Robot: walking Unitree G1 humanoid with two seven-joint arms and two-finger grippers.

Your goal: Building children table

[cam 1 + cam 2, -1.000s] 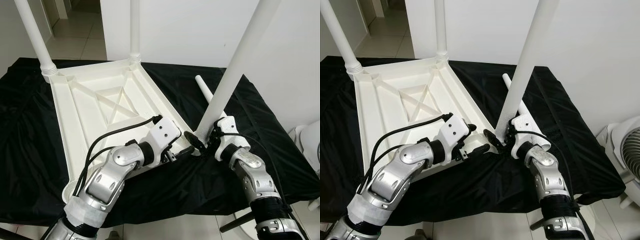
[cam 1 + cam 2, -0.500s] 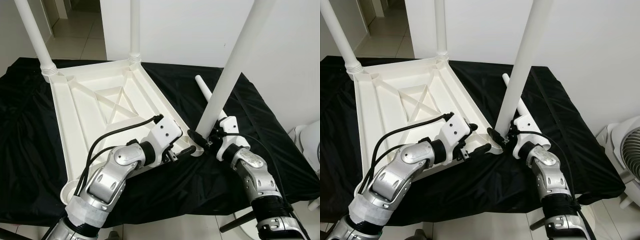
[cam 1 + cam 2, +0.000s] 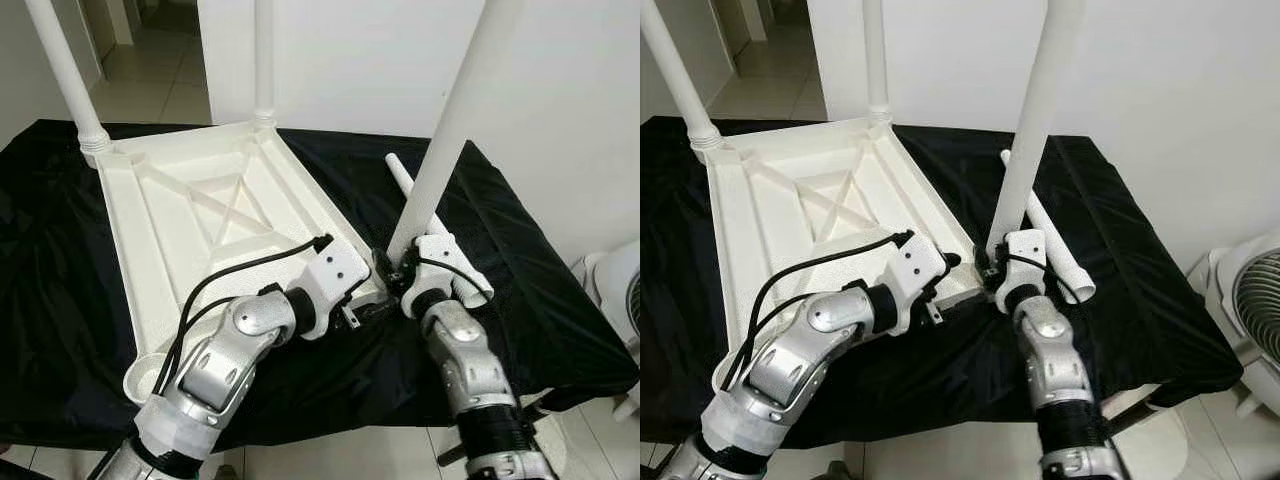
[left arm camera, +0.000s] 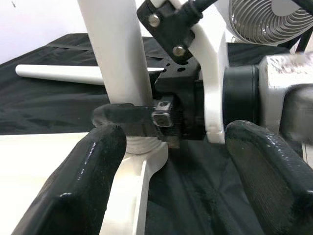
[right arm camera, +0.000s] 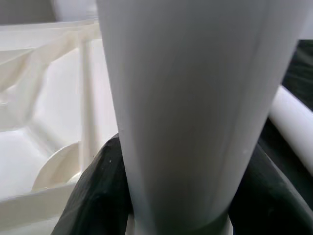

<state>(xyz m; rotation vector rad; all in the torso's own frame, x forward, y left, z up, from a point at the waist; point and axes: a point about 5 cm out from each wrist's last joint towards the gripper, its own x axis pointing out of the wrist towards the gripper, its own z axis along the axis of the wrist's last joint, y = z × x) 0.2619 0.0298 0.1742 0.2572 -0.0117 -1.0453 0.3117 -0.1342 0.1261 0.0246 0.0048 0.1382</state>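
Right gripper (image 3: 392, 272) clamped on table leg (image 3: 445, 135); left gripper (image 4: 171, 166) apart, seemingly at tabletop (image 3: 190, 215) corner.

tabletop (image 3: 190, 215): white moulded plastic, matt
leg (image 3: 450, 130): smooth white plastic, slight sheen
cloth (image 3: 520, 290): black fabric, creased, faintly shiny
fingers (image 4: 93, 186): glossy black

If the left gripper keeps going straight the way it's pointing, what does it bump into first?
Most likely the right gripper, clamped on the white table leg standing at the tabletop's corner, straight ahead between the open left gripper's fingers.
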